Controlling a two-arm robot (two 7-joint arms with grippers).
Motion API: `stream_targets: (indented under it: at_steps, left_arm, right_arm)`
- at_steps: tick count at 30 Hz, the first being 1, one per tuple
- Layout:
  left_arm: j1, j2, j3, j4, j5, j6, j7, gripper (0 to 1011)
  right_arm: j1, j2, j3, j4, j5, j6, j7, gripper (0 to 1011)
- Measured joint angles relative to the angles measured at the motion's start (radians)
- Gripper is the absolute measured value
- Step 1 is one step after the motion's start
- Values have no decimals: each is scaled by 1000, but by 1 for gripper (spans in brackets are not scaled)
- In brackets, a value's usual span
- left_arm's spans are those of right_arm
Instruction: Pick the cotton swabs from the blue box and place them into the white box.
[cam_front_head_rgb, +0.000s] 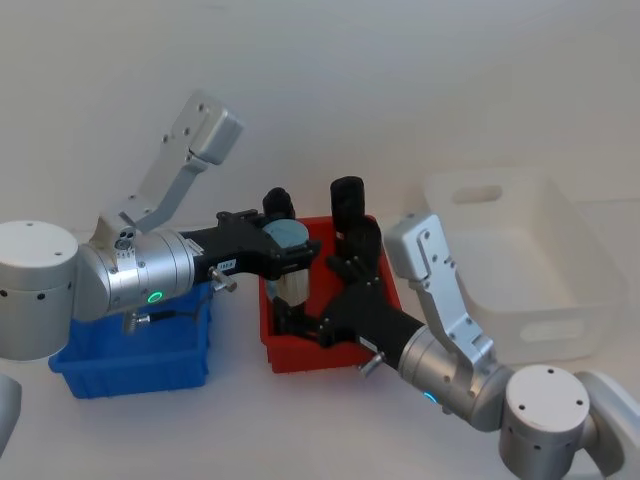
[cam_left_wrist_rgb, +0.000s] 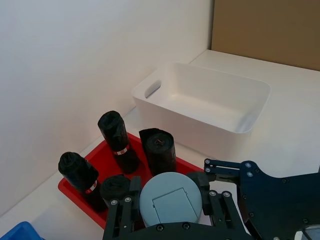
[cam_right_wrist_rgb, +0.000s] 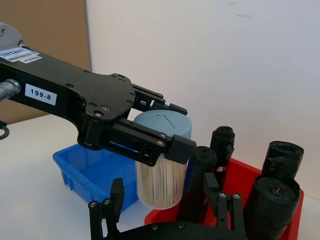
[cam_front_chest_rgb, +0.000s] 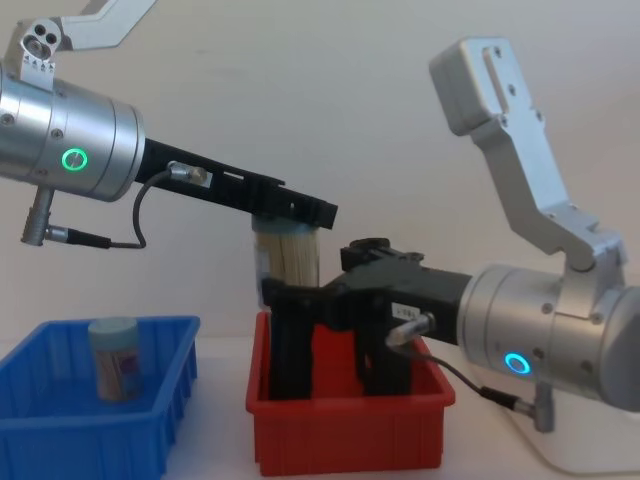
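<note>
**binwatcher:** Off to the robot's right on the surface sits the white box (cam_front_head_rgb: 540, 325), biggest thing around. Red bin (cam_front_head_rgb: 310, 355) is in the middle, blue box (cam_front_head_rgb: 130, 372) on the left. Which arm's closer to the drop?

**gripnerd:** Right one, I'd say. Left claw (cam_front_head_rgb: 285, 247) is clamped on a swab jar (cam_right_wrist_rgb: 161, 170) near its lid, holding it upright over the red bin. Right claw (cam_right_wrist_rgb: 169, 200) is spread wide just below, and the jar's bottom end lines up with the gap between its fingers, can't tell if they touch. Reads like a handoff, since the white box lies past the red bin on that side. Second jar (cam_front_chest_rgb: 112, 372) stands in the blue box.
</note>
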Motion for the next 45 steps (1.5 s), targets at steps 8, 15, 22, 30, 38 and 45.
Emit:
stream_targets:
  at_steps: [8,15,22,30,38,45]
  left_arm:
    - [0,0,0,0,0,0,0,671]
    - [0,0,0,0,0,0,0,671]
    - [0,0,0,0,1,0,1,671]
    - [0,0,0,0,0,0,1,820]
    - [0,0,0,0,0,0,1,1003]
    - [0,0,0,0,0,0,0,1004]
  right_arm:
    - [36,-24,-7,58,-1,-18,12,996]
    - [61,-41,-11,102,3,-30,22,835]
    - [77,-52,-13,132,9,-41,25,650]
    - [83,-57,-18,143,12,-45,23,649]
    - [83,-57,-20,143,10,-44,0,649]
    - [75,-55,-22,129,0,-32,-43,649]
